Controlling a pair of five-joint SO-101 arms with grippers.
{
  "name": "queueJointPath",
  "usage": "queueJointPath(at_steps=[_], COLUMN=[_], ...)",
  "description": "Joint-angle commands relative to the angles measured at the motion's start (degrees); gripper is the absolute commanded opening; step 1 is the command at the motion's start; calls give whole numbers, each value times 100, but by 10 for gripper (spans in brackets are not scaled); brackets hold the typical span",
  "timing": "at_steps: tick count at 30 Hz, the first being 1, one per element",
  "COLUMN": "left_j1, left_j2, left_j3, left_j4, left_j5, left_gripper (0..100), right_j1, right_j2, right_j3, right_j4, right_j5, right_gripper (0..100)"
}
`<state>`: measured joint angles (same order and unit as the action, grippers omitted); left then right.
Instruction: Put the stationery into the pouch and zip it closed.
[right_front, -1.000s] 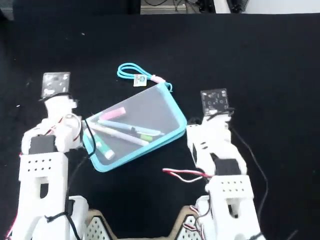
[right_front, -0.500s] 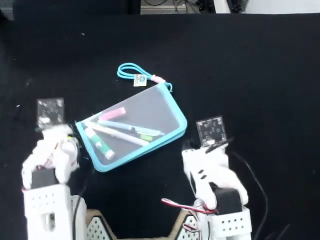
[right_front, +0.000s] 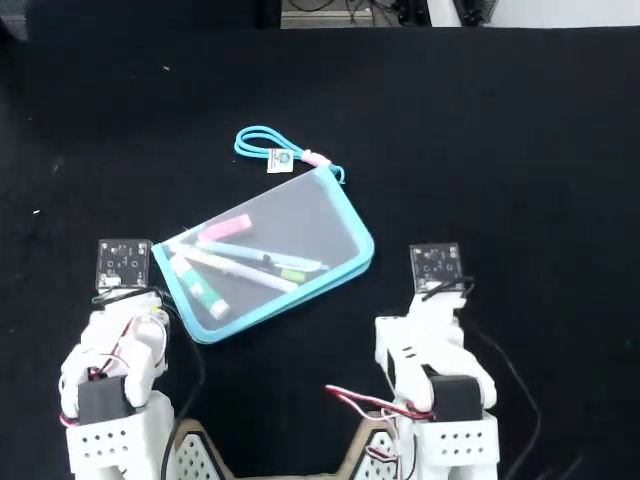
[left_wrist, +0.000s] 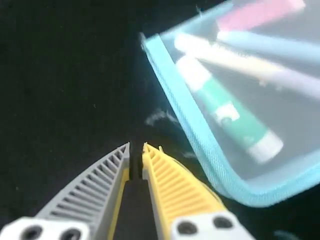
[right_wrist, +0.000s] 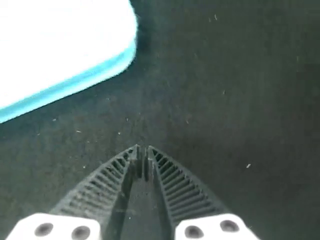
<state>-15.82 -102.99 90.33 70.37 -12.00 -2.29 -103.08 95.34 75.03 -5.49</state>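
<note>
Left gripper (left_wrist: 136, 146) beside diagonal, seemingly-zipped pouch (right_front: 312, 215)

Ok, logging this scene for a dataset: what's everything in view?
pouch: 1, clear with turquoise trim, mid-table
strap: 1, turquoise loop, at pouch's far corner
marker: 1, pink, inside pouch
blue pen: 1, blue, inside pouch
white pen: 1, white, inside pouch
glue stick: 1, green, inside pouch
table: 1, black, under everything
left end effector: 1, grey and yellow, shut, beside pouch's left end
right end effector: 1, grey, shut, off pouch's right corner
</note>
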Motion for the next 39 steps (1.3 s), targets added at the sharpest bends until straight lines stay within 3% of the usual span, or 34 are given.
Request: queueJointPath(at_steps=[1, 5, 11, 17, 20, 39], left_j1=[154, 84, 145, 92, 127, 48], left_j2=[9, 9, 9, 26, 18, 9], left_j3=[400, 593, 558, 708, 708, 708], left_j4=[44, 202, 185, 185, 185, 193], left_j5=[-44, 0, 1345, 1389, 1398, 1389], left_gripper=[60, 100, 112, 109, 20, 37], right_j1=[123, 264, 299, 299, 299, 440], right_j2=[-312, -347, -347, -347, -347, -585], right_j3=[119, 127, 127, 127, 127, 127], right_j4=[-149, -141, -132, -132, -132, -9], right_j5=[-193, -158, -185, -176, -176, -167], right_gripper=[11, 11, 11, 11, 11, 11])
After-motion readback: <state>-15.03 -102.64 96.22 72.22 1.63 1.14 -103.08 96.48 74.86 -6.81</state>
